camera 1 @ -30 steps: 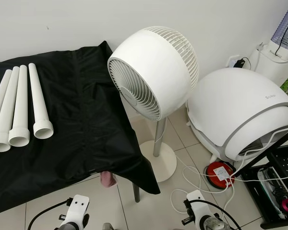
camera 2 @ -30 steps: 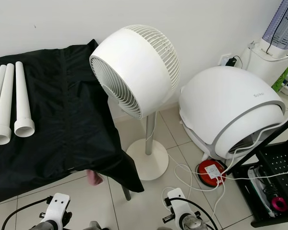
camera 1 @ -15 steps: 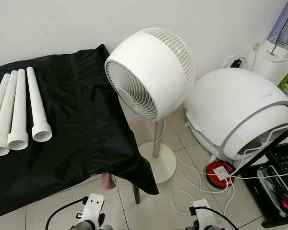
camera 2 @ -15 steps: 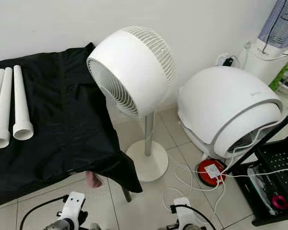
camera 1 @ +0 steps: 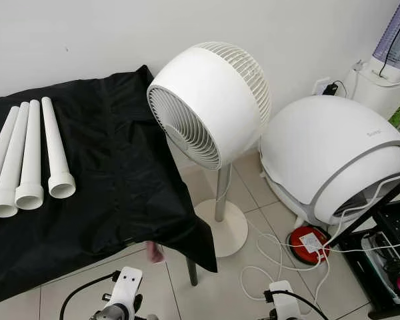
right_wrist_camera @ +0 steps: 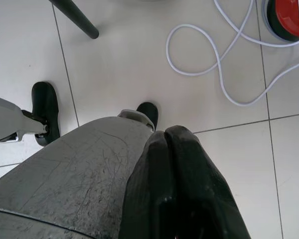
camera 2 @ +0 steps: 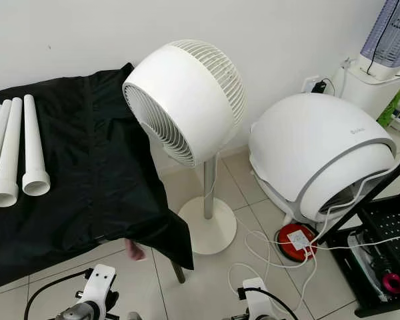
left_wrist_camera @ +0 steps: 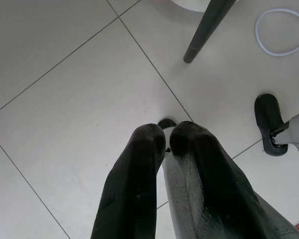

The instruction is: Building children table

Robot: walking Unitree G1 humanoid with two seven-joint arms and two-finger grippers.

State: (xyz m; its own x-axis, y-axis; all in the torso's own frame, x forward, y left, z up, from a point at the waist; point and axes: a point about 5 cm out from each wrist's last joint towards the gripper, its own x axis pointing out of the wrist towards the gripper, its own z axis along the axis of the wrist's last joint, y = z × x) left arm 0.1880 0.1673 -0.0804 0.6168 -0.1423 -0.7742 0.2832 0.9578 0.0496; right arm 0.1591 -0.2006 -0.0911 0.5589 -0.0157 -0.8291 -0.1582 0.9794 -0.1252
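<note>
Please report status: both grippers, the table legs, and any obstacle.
Left gripper shut, right gripper shut, both low over floor tiles. Four white table legs lie side by side on black cloth, untouched. Standing fan beside the cloth.

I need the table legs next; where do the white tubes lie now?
In the left eye view, the white tubes lie side by side on the black cloth at the robot's left, left of the white fan.

A plain white wall (camera 1: 87,33) fills the top of the frame. Below it lies a pale tiled floor (camera 1: 253,193). At centre stands a white pedestal fan (camera 1: 210,103), a white domed appliance (camera 1: 330,153) to its right, white cables (camera 1: 267,243) looping on the tiles.
</note>
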